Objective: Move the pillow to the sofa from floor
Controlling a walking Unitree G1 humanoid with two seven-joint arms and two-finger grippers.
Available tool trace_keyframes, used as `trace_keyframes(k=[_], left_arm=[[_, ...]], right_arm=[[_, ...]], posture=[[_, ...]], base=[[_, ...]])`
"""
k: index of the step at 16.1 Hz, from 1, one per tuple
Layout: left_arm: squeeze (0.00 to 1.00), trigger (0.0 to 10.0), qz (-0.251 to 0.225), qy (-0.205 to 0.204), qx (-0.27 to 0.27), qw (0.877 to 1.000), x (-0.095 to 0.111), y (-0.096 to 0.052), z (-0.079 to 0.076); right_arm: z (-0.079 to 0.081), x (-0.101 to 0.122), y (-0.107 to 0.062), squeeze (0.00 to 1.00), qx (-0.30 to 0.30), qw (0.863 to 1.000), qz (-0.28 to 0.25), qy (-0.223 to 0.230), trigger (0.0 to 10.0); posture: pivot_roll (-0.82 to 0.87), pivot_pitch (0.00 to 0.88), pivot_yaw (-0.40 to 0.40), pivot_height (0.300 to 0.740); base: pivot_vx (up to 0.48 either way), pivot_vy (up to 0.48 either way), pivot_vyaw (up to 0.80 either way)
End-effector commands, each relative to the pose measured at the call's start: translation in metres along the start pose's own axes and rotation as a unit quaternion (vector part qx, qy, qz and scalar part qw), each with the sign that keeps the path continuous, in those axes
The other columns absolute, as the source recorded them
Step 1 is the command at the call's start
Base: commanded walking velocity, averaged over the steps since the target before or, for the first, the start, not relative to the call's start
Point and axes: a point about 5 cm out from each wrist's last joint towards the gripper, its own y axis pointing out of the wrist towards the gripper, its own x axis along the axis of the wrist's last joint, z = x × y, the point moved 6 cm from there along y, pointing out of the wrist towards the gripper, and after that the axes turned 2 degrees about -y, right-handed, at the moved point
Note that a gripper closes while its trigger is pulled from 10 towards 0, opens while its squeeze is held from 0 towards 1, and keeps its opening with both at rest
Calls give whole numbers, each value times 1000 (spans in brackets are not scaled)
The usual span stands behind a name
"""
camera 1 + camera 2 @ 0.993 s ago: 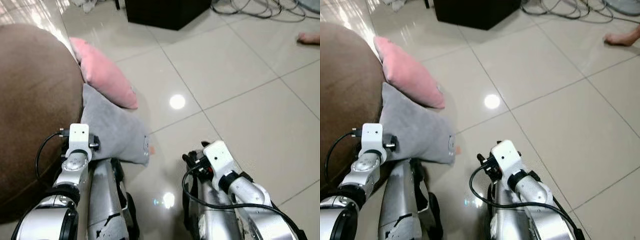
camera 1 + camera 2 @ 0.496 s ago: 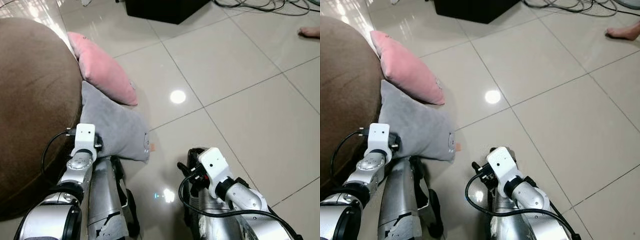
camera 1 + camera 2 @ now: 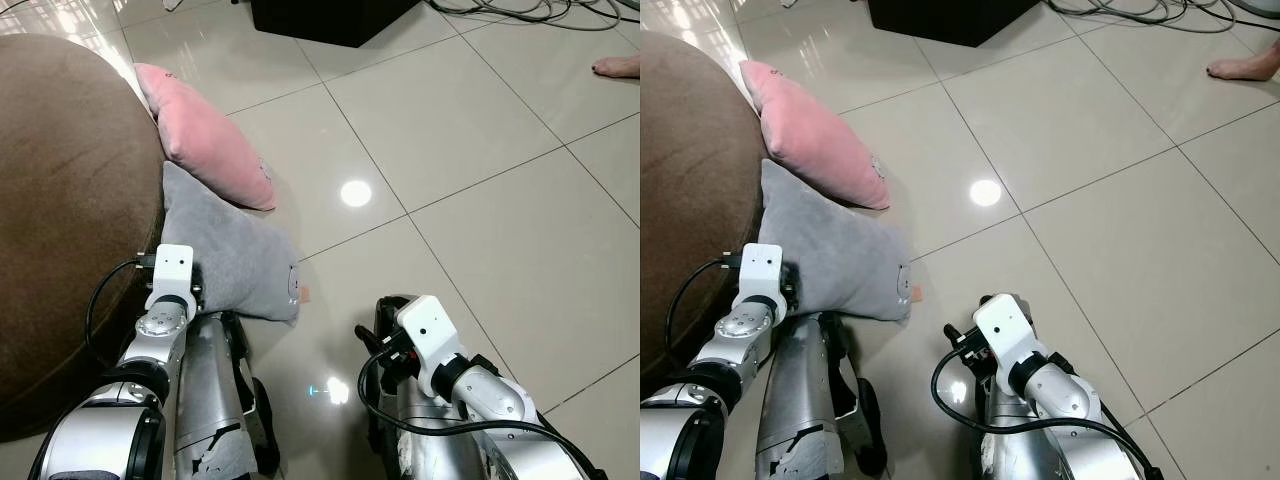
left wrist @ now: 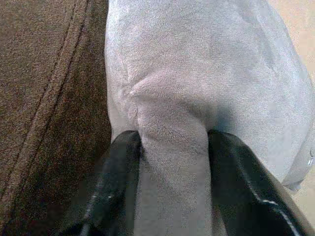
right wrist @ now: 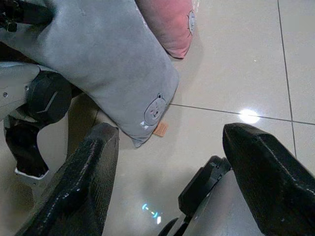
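We have our left gripper [image 4: 170, 162] squeezed tight on a fold of the gray pillow [image 3: 235, 260]. In the left wrist view, the two black fingers [image 4: 120, 167] pinch the soft cloth between them.

The gray pillow lies on the tiled floor [image 3: 480, 180], pressed up against the side of the brown sofa [image 3: 70, 200]. A pink pillow [image 3: 205, 140] lies just past it, touching it, and it leans on the sofa's edge too. The gray pillow has a small bear face [image 5: 156, 105] near its corner.

Our right gripper [image 5: 167, 172] hangs low above the floor near our leg. Its fingers are spread wide apart and hold nothing.

We think the grab step is done and the lift comes next. The pillow is not up yet. To finish, we need to raise our left arm, swing the pillow up over the sofa's rounded edge, and let go on the seat. The pinch holds only a small fold, so we should lift slowly or the pillow may slip out.

A person's bare foot [image 3: 618, 66] is at the far right of the floor.
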Motion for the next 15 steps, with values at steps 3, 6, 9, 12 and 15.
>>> trace_keyframes(k=[3, 6, 9, 12, 15], left_arm=[[0, 0, 23, 0, -7, 1000, -12, -2, -2], [0, 0, 21, -2, -12, 1000, -10, -1, -4], [0, 0, 18, -4, -20, 1000, -7, -1, -8], [0, 0, 13, -9, -31, 999, -2, 1, -13], [0, 0, 1, -29, -49, 998, 6, 2, -20]], right_arm=[[15, 10, -3, 0, 44, 998, -30, 15, 10000], [42, 24, -13, 0, 131, 989, -67, 15, 10000], [41, 18, -11, 0, 132, 990, -58, 6, 10000], [34, 16, -8, 0, 128, 990, -58, 0, 10000], [30, 13, -5, 0, 124, 991, -57, -1, 10000]], posture=[[-123, 312, 18, 509], [-123, 307, 20, 509], [-122, 297, 22, 509], [-119, 265, 29, 509], [-109, 234, 31, 509]], base=[[0, 0, 0], [0, 0, 0], [0, 0, 0], [0, 0, 0], [0, 0, 0]])
